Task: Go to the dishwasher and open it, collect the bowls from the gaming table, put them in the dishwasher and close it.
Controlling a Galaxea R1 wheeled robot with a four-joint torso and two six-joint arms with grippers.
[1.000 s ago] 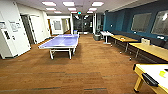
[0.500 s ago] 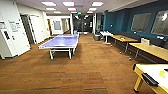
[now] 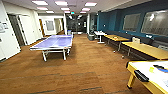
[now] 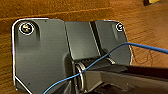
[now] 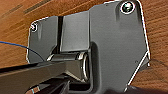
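View shifted right; gaming table (image 3: 150, 75) near (front-right).

No lettering, number or brand can be read anywhere; the white papers (image 3: 3, 27) on the wall at the frame's left edge are too blurred.
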